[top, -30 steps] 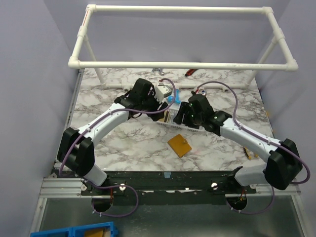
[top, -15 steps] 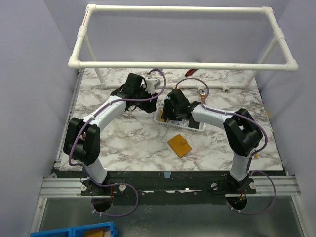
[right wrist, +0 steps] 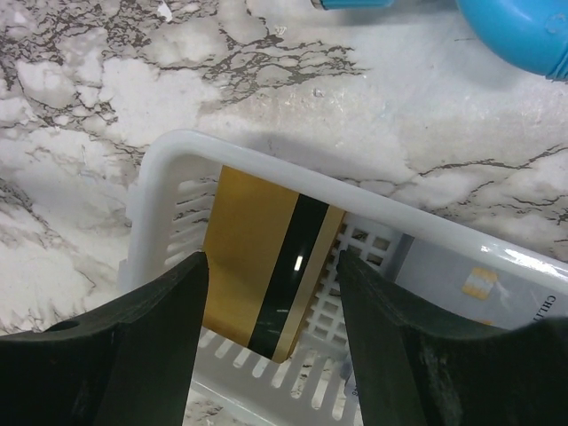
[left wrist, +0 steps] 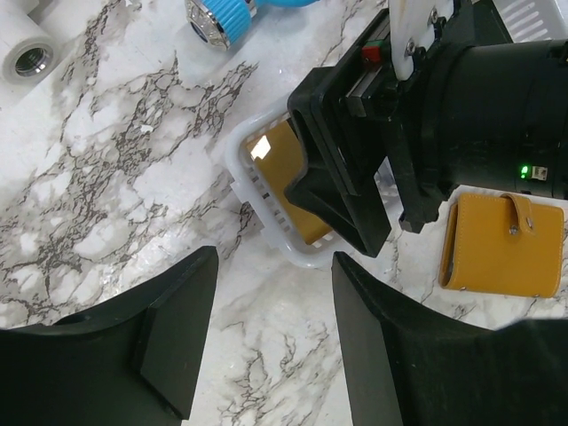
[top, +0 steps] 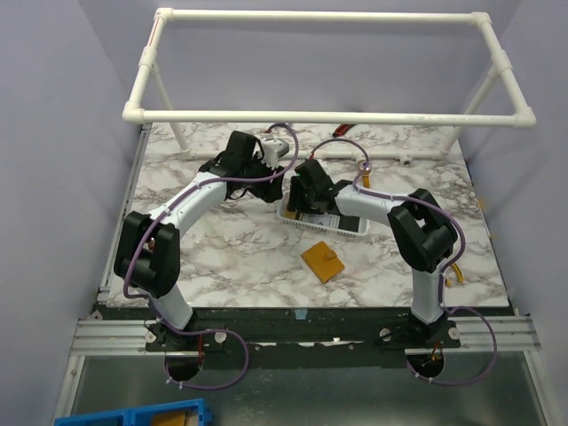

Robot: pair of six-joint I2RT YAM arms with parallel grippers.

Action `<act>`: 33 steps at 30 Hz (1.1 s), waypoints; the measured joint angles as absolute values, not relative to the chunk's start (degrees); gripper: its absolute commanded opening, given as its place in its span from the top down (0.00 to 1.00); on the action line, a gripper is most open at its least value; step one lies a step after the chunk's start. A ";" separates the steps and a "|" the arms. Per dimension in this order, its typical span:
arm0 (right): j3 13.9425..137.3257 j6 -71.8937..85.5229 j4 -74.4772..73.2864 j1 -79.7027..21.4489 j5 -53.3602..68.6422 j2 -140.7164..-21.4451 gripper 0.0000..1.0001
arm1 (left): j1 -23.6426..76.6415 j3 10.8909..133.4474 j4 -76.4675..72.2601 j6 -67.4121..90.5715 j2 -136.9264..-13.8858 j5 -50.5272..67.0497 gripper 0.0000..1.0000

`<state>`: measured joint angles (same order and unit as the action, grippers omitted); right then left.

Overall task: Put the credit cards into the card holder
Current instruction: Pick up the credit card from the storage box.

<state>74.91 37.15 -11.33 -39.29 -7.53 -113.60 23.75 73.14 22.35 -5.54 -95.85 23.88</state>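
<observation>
A yellowish-gold credit card (right wrist: 253,257) with a black stripe lies tilted in the left end of a white mesh basket (right wrist: 169,160). A silvery-white card (right wrist: 470,275) lies further right in the same basket. My right gripper (right wrist: 271,266) hangs open just above the gold card, one finger on each side of it, holding nothing. The gold card (left wrist: 280,169) also shows in the left wrist view, partly hidden by the right gripper (left wrist: 355,177). My left gripper (left wrist: 275,262) is open over bare marble beside the basket's corner. The orange card holder (top: 322,261) lies shut in front of the basket (top: 342,227).
A blue fitting (left wrist: 217,18) and a white threaded pipe piece (left wrist: 27,58) lie on the marble behind the basket. A white PVC pipe frame (top: 328,115) stands over the back of the table. Purple walls close both sides.
The right arm's elbow swung inward over the table; the left's barely moved. The right gripper shifted left over the basket's left end and opened a little. The left gripper drew back slightly.
</observation>
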 measured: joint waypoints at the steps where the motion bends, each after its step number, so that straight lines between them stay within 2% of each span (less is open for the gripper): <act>1: 74.91 37.26 -11.42 -39.29 -7.73 -113.60 0.36 | 23.75 73.03 22.26 -5.48 -95.85 24.03 0.44; 5: 74.91 37.56 -11.33 -39.29 -8.45 -113.62 0.43 | 23.75 72.64 22.11 -5.23 -95.85 24.32 0.44; 7: 74.91 37.85 -11.29 -39.29 -8.56 -113.75 0.51 | 23.75 72.62 22.02 -5.06 -95.85 24.34 0.44; 10: 74.91 38.39 -10.96 -39.18 -8.56 -114.04 0.69 | 23.75 72.60 21.96 -4.93 -95.85 24.38 0.44; 15: 74.13 39.86 -8.71 -38.87 -8.56 -114.30 0.86 | 23.75 71.92 21.80 -4.86 -95.85 24.53 0.44; 24: 69.12 41.63 -4.47 -38.89 -7.55 -111.07 0.99 | 23.75 70.63 21.10 -4.89 -95.85 24.51 0.44; 32: 65.17 42.65 1.93 -38.89 -2.87 -106.67 0.99 | 23.75 69.93 20.64 -4.89 -95.83 24.49 0.44; 33: 64.95 42.70 3.01 -38.89 -2.00 -106.41 0.97 | 23.75 69.87 20.67 -4.89 -95.83 24.49 0.44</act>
